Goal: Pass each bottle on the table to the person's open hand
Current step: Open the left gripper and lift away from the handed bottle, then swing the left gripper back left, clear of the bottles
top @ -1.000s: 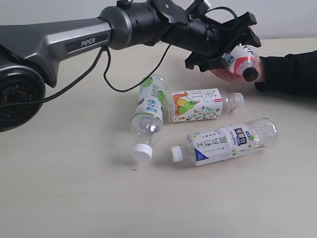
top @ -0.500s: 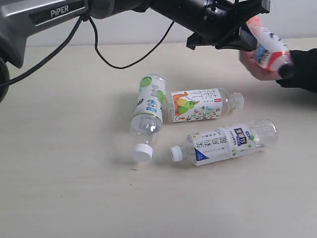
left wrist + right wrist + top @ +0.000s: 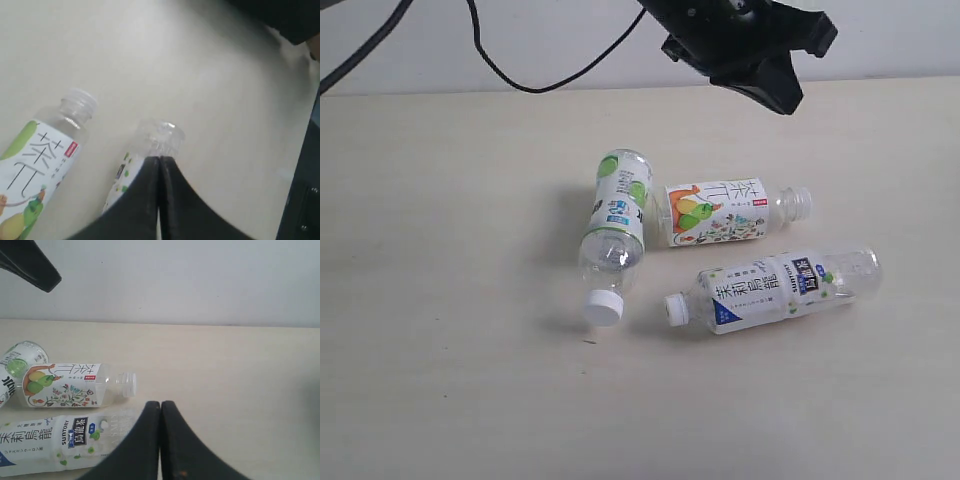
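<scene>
Now on the table (image 3: 440, 380): three clear plastic bottles lie sideways on smooth pale wood grain.
Green-label bottle (image 3: 615, 225): white cap toward 6 o'clock.
Pear-label bottle (image 3: 720, 212): just beside it at 3 o'clock.
Blue-label bottle (image 3: 775, 283): at 5 o'clock of the pear-label one.
Left gripper (image 3: 782, 98): matte black, tapered jaws pressed together, empty, at 12 o'clock.
Right gripper (image 3: 160, 405): black jaws closed, empty.

It looked like a robotics lab: a pale counter (image 3: 440, 400) against a plain white wall (image 3: 200, 280), black cable (image 3: 530, 90) trailing.
</scene>
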{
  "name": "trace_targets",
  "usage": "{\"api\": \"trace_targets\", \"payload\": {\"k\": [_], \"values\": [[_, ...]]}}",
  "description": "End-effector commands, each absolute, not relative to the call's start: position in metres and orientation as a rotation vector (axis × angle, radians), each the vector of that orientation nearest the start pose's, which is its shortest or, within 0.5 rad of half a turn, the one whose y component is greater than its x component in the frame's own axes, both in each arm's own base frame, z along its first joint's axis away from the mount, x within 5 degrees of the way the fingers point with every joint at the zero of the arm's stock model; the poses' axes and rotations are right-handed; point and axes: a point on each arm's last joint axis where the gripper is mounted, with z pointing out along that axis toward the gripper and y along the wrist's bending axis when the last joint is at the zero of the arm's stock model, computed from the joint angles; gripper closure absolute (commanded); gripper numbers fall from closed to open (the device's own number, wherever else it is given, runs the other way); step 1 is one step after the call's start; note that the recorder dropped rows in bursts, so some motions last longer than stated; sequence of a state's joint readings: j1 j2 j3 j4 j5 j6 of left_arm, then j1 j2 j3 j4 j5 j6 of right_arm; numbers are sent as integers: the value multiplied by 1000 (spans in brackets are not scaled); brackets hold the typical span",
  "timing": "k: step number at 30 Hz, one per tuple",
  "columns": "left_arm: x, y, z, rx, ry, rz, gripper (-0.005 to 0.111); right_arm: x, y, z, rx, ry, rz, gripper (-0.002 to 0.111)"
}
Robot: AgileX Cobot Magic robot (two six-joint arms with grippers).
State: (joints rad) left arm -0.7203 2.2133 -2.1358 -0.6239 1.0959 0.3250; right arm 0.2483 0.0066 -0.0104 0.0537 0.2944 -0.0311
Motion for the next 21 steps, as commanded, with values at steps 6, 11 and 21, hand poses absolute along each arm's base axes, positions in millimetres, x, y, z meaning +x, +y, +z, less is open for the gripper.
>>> {"api": "trace_targets", "payload": {"k": [6, 11, 21], "values": [[332, -342, 287, 1235, 2445, -784, 107, 52, 14, 189, -210, 1762, 204, 108], [322, -327, 277, 1255, 2400, -704, 107, 52, 14, 189, -210, 1762, 204, 108], [275, -262, 291, 1080, 2194, -493, 107, 52, 14, 189, -210, 1762, 204, 108]]}}
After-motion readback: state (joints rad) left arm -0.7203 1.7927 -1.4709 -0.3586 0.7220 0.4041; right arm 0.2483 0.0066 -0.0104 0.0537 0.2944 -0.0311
